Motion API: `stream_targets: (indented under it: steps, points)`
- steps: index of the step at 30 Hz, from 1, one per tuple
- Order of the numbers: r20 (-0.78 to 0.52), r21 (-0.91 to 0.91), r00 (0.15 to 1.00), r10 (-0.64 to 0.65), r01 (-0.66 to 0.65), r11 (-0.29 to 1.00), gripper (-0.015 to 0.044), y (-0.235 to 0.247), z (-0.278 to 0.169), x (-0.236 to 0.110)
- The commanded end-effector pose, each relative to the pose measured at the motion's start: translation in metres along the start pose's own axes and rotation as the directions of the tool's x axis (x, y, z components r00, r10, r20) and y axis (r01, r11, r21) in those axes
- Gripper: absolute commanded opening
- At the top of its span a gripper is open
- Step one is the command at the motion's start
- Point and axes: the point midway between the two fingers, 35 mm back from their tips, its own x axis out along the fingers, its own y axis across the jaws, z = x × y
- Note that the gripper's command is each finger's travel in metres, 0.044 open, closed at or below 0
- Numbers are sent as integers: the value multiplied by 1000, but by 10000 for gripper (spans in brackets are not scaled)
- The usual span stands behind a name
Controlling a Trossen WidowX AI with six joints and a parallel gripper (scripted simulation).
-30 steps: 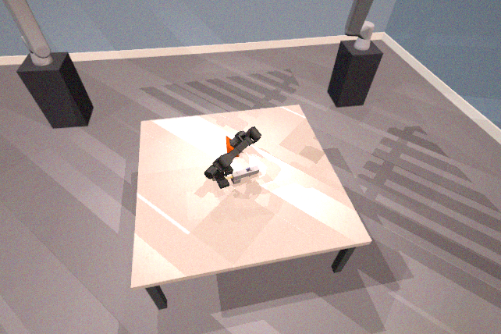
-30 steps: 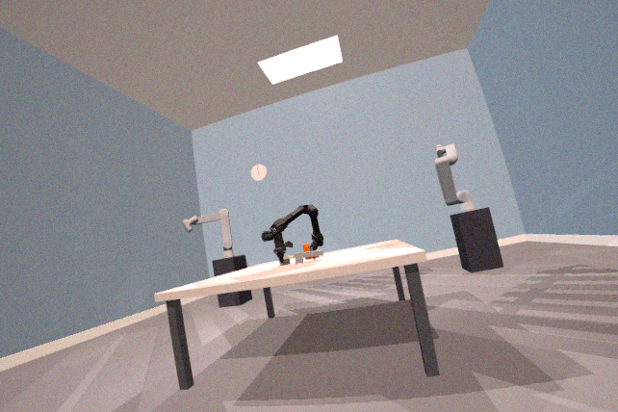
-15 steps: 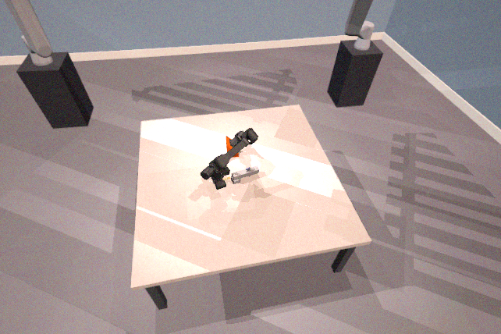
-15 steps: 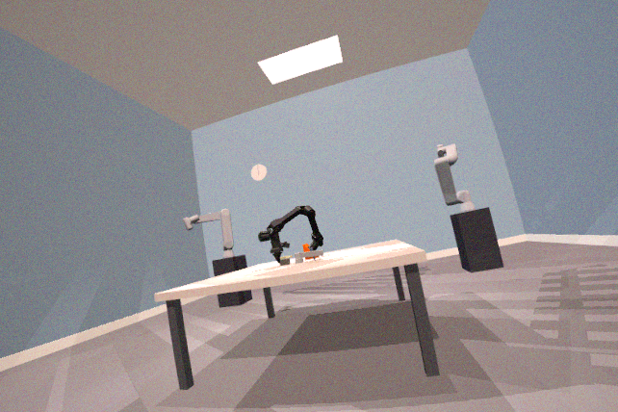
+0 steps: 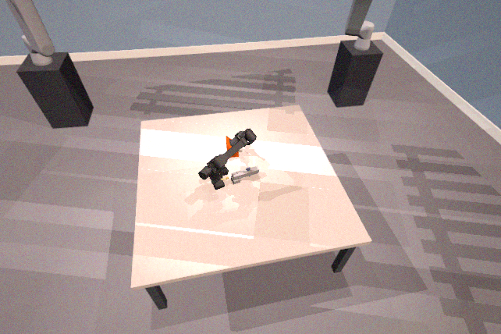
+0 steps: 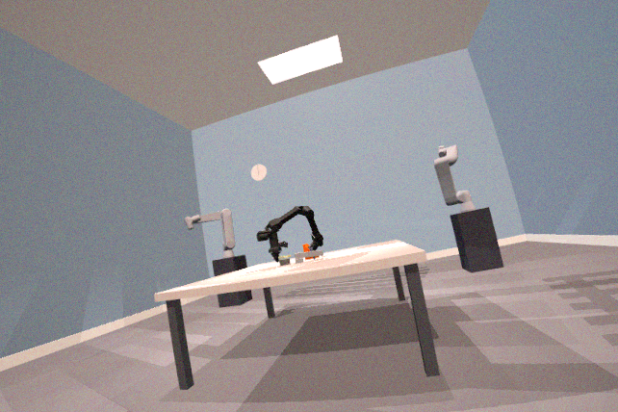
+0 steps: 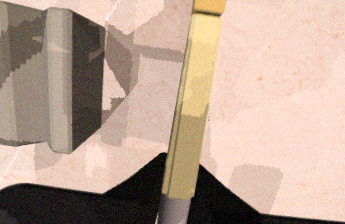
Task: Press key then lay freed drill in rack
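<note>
Presently, note the tool (image 5: 222, 182) closed to a narrow gap and clamped on the yellow drill (image 7: 191, 100), gripped near its grey shank end low in the wrist view. Locate the drill over the bench (image 5: 298, 236), just left of the grey fixture (image 5: 243, 175) that carries the small blue key (image 5: 254, 169). In the wrist view, follow the yellow shaft from the tool up and out past the top edge, with bare bench on both sides and no housing around the visible length. Treat the key press and the extraction as probably done, but mark this as a judgement, since the far tip lies out of view. Observe a grey block (image 7: 59, 80) standing apart to the left of the shaft, not touching it. Do not take it for the rack or the fixture without a closer check, as the pictures do not settle which. Count the last step as outstanding: carry the drill to the rack and lay it in. Disregard the orange part (image 5: 229, 143) at the far side beside the arm (image 5: 229, 153).
</note>
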Motion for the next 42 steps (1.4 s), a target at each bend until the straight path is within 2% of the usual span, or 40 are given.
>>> stream_targets:
  steps: [1,42]
  points:
    - [-2,-2,1000,4,-4,1000,0,0,0,-3]
    - [-3,-2,1000,4,-4,1000,0,-1,3,-27]
